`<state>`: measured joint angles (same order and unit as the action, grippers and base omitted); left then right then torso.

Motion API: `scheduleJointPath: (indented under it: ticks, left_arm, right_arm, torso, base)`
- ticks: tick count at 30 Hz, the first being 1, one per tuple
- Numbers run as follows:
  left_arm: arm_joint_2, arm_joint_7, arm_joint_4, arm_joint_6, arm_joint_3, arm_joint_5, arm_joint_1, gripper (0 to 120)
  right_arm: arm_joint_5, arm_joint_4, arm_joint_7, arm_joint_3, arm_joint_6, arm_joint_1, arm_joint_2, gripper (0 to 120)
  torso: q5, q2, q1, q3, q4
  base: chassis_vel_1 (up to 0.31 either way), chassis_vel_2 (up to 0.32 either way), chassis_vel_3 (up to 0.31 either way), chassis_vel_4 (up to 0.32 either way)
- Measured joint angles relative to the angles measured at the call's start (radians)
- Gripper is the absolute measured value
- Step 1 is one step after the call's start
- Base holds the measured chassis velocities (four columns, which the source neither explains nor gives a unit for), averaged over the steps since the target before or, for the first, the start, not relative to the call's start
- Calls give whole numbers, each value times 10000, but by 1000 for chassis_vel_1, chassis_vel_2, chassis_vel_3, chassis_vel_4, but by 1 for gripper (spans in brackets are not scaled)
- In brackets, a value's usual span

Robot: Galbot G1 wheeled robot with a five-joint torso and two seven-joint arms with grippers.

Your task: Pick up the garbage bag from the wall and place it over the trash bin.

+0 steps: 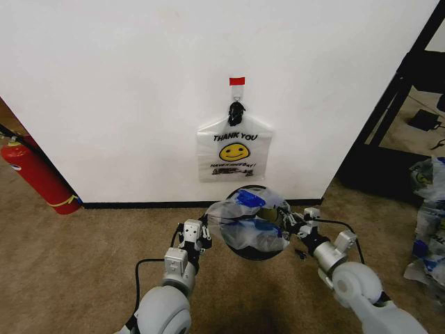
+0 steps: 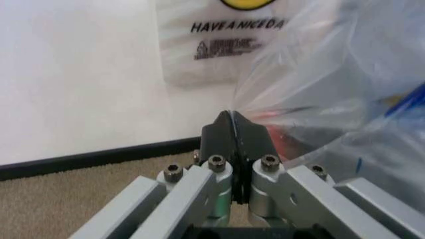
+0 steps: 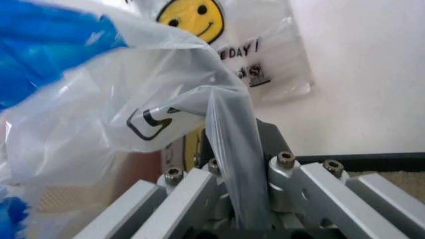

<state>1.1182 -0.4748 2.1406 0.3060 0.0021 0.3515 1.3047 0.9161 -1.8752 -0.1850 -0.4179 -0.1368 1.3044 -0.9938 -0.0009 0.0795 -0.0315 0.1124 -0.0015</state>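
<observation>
The garbage bag, thin translucent white plastic with blue patches, is stretched between my two grippers just above the trash bin. Only the bin's dark round rim shows under and behind the plastic. My left gripper is shut on the bag's left edge, and my right gripper is shut on its right edge. The left wrist view shows that gripper pinching the film of the bag. A fold of the bag runs down between the fingers of the right gripper. The wall stands right behind.
A second flat "THANK YOU" smiley bag with black-knotted handles hangs from a hook under red tape. A red fire extinguisher leans at the left. A black shelf frame and bagged items stand at the right. Brown carpet surrounds the bin.
</observation>
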Motion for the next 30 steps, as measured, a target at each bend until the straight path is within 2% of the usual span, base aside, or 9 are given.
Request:
scheduleJointPath:
  ticks: [9,15,16,21,23,26,28,30]
  left_arm:
    - [77,335,-50,-367,71,-336,206,1]
    - [-139,1193,139,-1546,-38,-1528,605,26]
    - [-139,1193,139,-1546,-38,-1528,605,26]
    - [-619,1824,-154,-2537,-505,-2658,855,48]
    - [-688,1925,-222,-2741,-565,-2884,864,52]
    - [-834,2653,-505,-3776,-738,-4062,709,65]
    - [-904,3530,-782,-4715,-854,-5261,413,73]
    - [-939,3764,-903,-5013,-869,-5694,286,77]
  right_arm:
    - [234,-227,-202,-156,-245,71,113,1]
    - [-300,-70,467,94,-311,-145,91,1]
    - [-300,-70,467,94,-311,-145,91,1]
    - [-390,-12,1137,262,-504,-399,232,1]
    - [-415,-25,1207,281,-543,-417,258,1]
    - [-690,-81,1247,400,-587,-409,373,1]
    - [-1225,-128,1040,528,-507,-329,447,1]
    - [-1514,-133,885,590,-411,-295,469,1]
  torso:
    - [0,0,0,0,1]
    - [0,0,0,0,1]
    - [0,0,0,0,1]
    - [0,0,0,0,3]
    - [0,0,0,0,2]
    - [-1,0,0,0,3]
    - [-1,0,0,0,0]
    - [0,0,0,0,-2]
  base:
    - [0,0,0,0]
    - [0,0,0,0]
    - [0,0,0,0]
    - [0,0,0,0]
    - [0,0,0,0]
    - [0,0,0,0]
    - [0,0,0,0]
    - [0,0,0,0]
